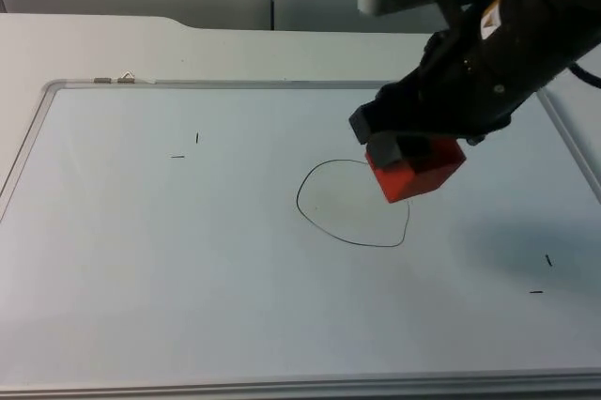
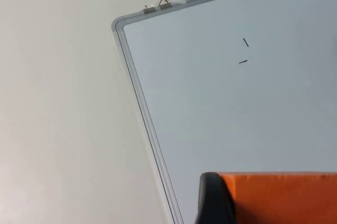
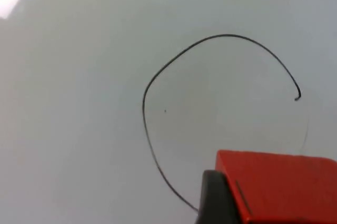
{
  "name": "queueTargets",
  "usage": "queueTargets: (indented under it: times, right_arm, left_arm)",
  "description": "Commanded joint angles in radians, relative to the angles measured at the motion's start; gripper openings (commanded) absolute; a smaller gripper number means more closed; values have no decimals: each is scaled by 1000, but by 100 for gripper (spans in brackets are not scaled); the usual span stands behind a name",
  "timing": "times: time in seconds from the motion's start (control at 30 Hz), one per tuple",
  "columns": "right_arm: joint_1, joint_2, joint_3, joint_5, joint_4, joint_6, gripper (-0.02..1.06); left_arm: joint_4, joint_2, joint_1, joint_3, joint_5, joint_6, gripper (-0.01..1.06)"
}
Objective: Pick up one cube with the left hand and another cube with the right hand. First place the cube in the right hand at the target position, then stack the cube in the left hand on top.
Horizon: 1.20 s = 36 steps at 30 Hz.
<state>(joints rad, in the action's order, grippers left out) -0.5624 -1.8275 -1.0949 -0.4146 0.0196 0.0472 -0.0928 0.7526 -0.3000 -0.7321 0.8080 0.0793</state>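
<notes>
The circle [image 1: 353,203], a hand-drawn outline on the whiteboard [image 1: 188,278], marks the target, and it is bare inside. Over its far right edge hangs the right tool [image 1: 399,158], clenched on the red cube [image 1: 418,173], which is off the board and tilted, one corner lowest. In the right wrist view the red cube [image 3: 279,184] sits against a black finger [image 3: 213,197] with the circle [image 3: 210,108] spread out ahead, so the arm looks lined up to carry the cube inward and set it down first; I judge that placing is the step in hand and not yet done.

In the left wrist view the orange cube [image 2: 284,197] is held against a black finger [image 2: 213,200], so the left tool seems clenched on it, above the board's corner [image 2: 124,24] near two small pen marks [image 2: 244,50]. It waits there, likely kept well apart from the circle to leave the right arm room, and stacks afterwards. Beyond the board lies the white surface [image 1: 141,43]
</notes>
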Motion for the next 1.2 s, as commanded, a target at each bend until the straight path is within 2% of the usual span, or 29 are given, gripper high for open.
queueTargets:
  times: [0.0,0.27,0.47,0.63,1.17]
  right_arm:
    - [-4,-45,-42,14,8,4,0]
    - [-16,-155,-136,-32,28,4,0]
    - [-27,-193,-156,-21,35,24,0]
    - [-27,-233,-156,-23,121,69,0]
    - [-27,-260,-156,78,117,69,0]
  left_arm:
    - [2,-7,-4,1,-21,-2,3]
    - [2,-7,-4,1,-21,-2,3]
    - [2,-7,-4,1,-23,-2,3]
    - [2,-7,-4,1,-23,-2,3]
    - [2,-7,-4,1,-23,-2,3]
